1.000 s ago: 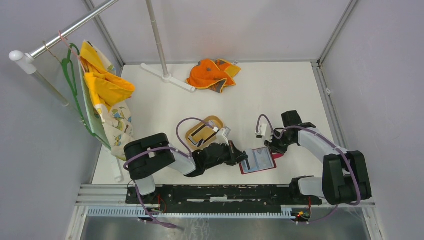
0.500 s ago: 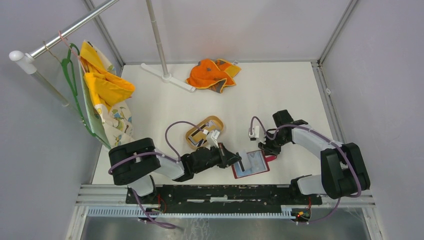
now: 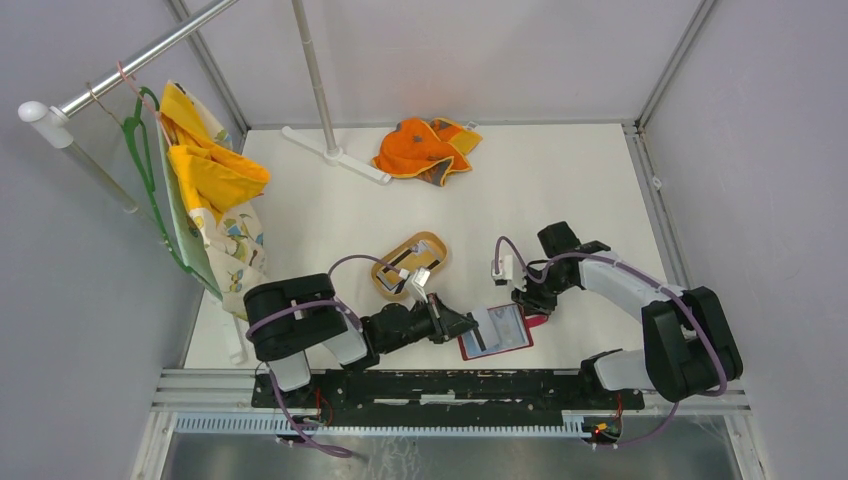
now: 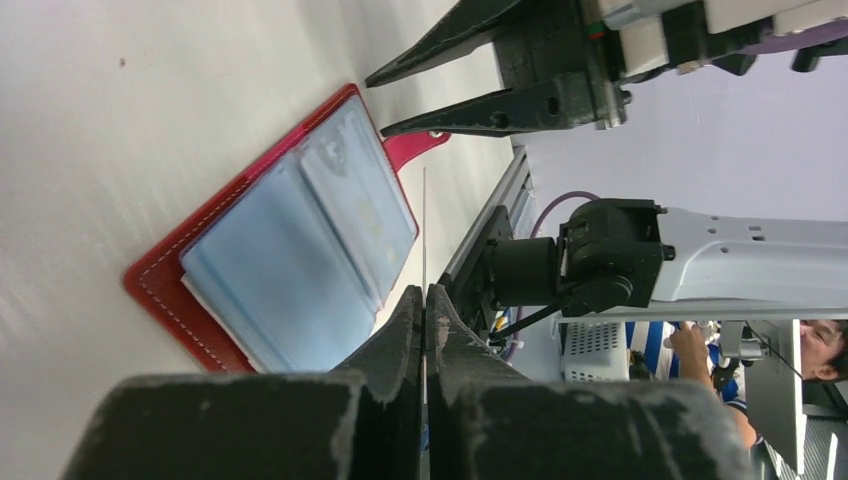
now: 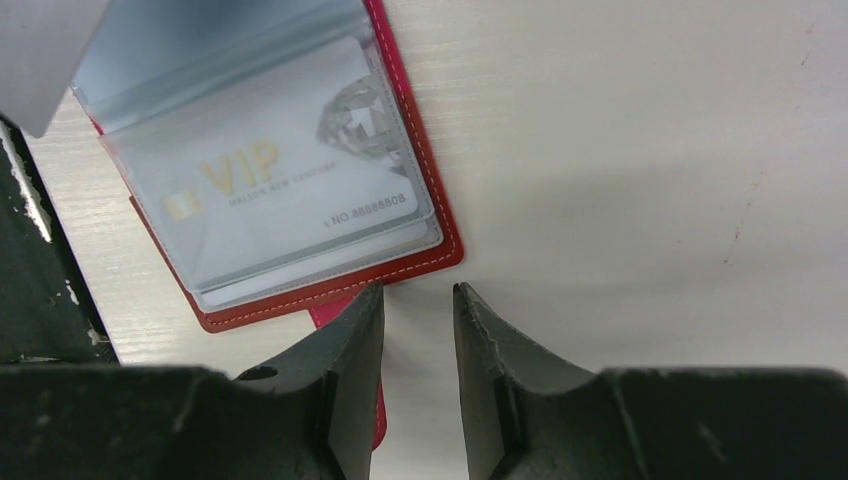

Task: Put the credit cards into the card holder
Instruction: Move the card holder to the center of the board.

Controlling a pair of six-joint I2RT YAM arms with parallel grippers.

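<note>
Two grippers meet at the red card holder (image 3: 497,335), which lies open on the worktop (image 3: 560,190) close to the arm bases, pale blue sleeves facing up. The left gripper (image 3: 458,324) is pinched together on a grey card (image 3: 484,322), holding it roughly flat just over the holder's near-left part. In its own wrist view the card (image 4: 424,230) shows only as a thin line between the closed fingers. One sleeve already holds a silver VIP card (image 5: 270,200).

The right gripper (image 5: 415,330) sits at the holder's far right corner, its fingers a little apart with bare worktop between them. The red snap tab (image 5: 335,312) pokes out beside one finger.

Just beyond the left gripper, an oval wooden tray (image 3: 440,250) carries more cards (image 3: 398,262). Well past both grippers, an orange cloth (image 3: 425,148) lies crumpled near the foot of a white stand (image 3: 335,155). Far to the left gripper's left, yellow clothes (image 3: 210,170) hang from a rail (image 3: 150,50).
</note>
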